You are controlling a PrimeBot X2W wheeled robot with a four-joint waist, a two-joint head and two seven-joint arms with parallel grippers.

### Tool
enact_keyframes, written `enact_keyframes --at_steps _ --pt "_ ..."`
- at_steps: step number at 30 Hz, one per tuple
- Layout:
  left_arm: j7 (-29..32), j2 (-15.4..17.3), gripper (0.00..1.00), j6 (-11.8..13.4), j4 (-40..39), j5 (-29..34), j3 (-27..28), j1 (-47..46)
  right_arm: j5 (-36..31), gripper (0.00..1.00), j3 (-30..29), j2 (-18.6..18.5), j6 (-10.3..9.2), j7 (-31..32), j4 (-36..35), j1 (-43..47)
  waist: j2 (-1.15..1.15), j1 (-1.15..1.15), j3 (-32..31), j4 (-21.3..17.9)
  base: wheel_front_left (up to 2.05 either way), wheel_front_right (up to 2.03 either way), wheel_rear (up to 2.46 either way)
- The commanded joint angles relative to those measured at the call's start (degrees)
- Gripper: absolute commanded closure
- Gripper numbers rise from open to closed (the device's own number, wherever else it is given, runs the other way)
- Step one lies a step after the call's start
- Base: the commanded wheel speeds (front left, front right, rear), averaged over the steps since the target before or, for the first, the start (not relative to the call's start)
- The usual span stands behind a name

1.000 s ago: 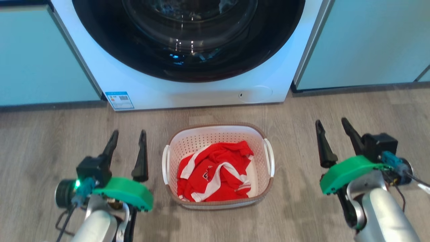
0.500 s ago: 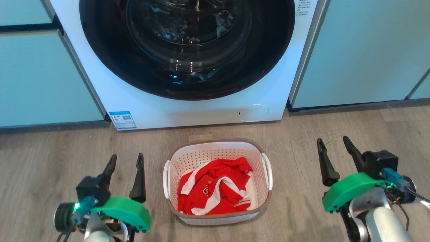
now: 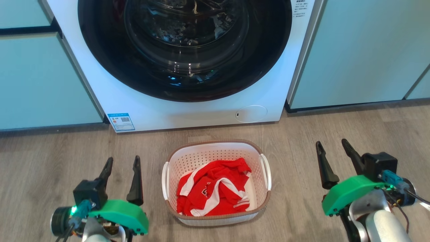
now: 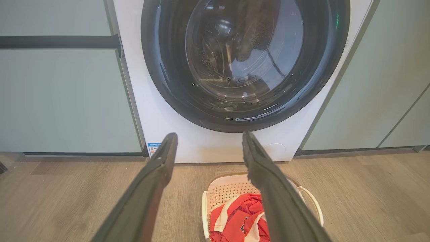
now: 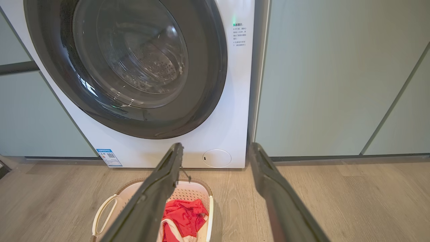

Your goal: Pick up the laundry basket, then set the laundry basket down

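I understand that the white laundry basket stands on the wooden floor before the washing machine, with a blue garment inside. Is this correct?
Not quite. The garment is red with white stripes, not blue; the head view shows it. The rest holds: the laundry basket stands on the wooden floor before the washing machine.

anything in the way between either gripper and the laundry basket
Nothing visible. Bare floor alone separates the open left gripper and the open right gripper from the laundry basket, whose side handles are free. The red garment lies inside, below the rim.
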Motion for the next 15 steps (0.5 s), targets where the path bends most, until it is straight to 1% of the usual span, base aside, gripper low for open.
enact_keyframes --at_steps 1,15 --pt "-0.05 1.25 0.0 0.46 -2.15 -0.19 2.73 -1.74 -0.24 0.0 1.35 -0.14 -0.14 0.12 -2.41 -1.19 0.0 0.0 0.01 -0.08 0.0 0.0 0.0" --pt "-0.12 1.73 0.0 1.17 -2.29 0.23 2.34 -1.95 -0.14 0.0 1.39 -0.02 -0.14 0.25 -2.57 -1.27 0.0 0.0 0.2 -0.2 0.0 0.0 0.0"
